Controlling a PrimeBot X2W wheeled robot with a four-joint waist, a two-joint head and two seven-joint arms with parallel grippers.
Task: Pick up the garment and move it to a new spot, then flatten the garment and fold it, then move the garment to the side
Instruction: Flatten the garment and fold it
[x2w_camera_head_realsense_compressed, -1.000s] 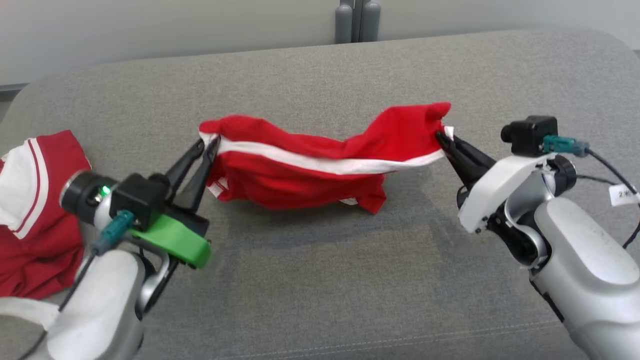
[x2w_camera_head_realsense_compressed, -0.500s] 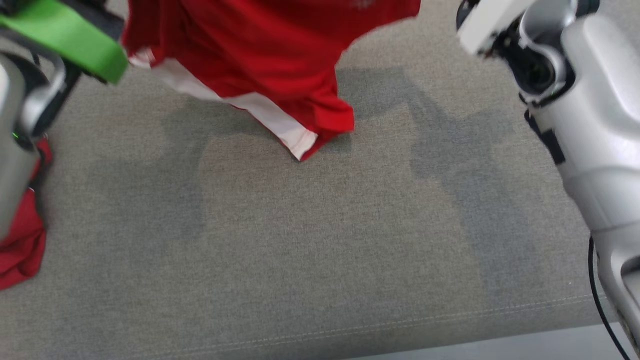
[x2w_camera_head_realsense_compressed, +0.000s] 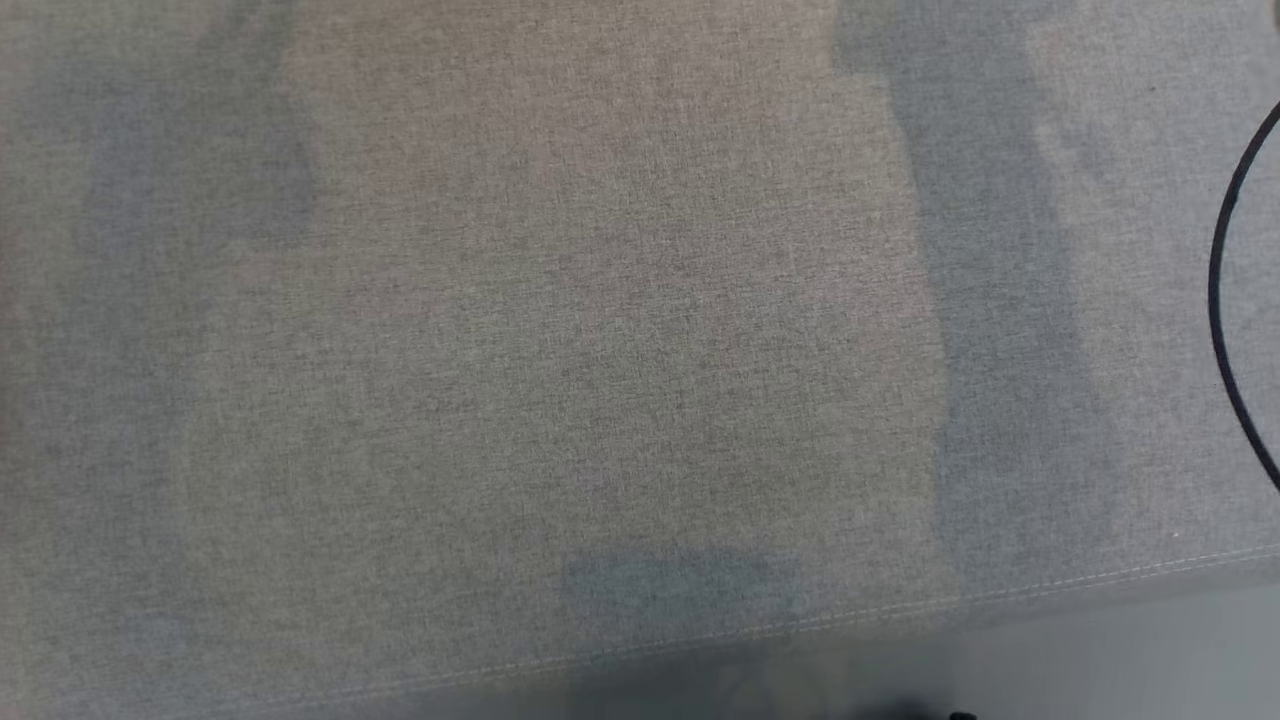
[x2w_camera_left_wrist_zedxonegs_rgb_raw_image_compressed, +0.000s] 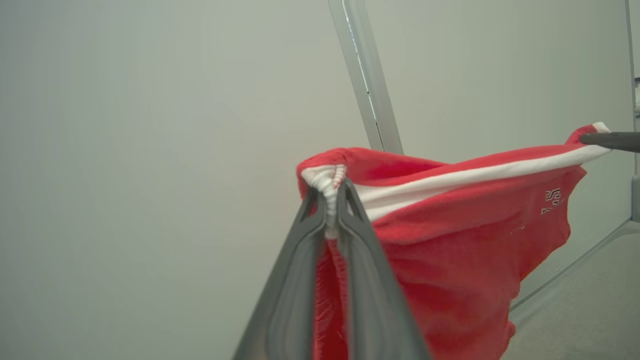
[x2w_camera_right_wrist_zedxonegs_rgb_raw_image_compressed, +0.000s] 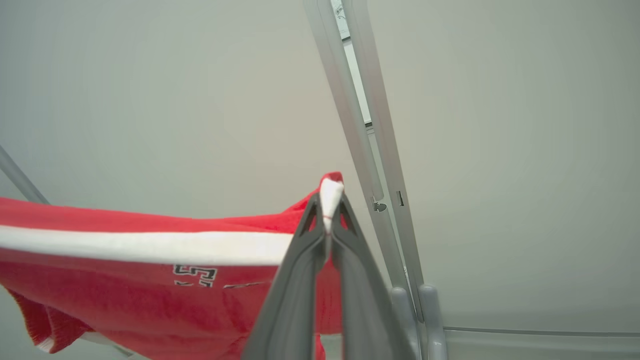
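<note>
Up off the grey cushion (x2w_camera_head_realsense_compressed: 600, 350), against the pale wall (x2w_camera_left_wrist_zedxonegs_rgb_raw_image_compressed: 125, 150) — that is where the red garment (x2w_camera_left_wrist_zedxonegs_rgb_raw_image_compressed: 450, 240) hangs, strung between my two grippers. Left gripper (x2w_camera_left_wrist_zedxonegs_rgb_raw_image_compressed: 331, 192): jaws pinched nearly together on a bunched, white-trimmed corner. Right gripper (x2w_camera_right_wrist_zedxonegs_rgb_raw_image_compressed: 328, 200): jaws likewise clamped on the opposite corner, a white tip poking out past the fingertips. White band (x2w_camera_right_wrist_zedxonegs_rgb_raw_image_compressed: 140, 247) runs fairly taut between the two grips; the red body sags below it, dark lettering facing my right wrist camera. Head view looks down on the cushion, with a loop of black cable (x2w_camera_head_realsense_compressed: 1215, 290) at the right edge; from it I cannot tell how high the hem hangs. Step in hand, by my judgement: carry to the new spot, then lay down for flattening. Risks: each grip sits on very little cloth — a jerk, or pulling my arms wider apart, could drag a corner out and leave the garment swinging from one gripper. Bringing the arms closer would slacken the band, and the body could fold on itself and land crumpled. Lowering with no sight of the hem, I may set it down over the front seam (x2w_camera_head_realsense_compressed: 700, 632).
</note>
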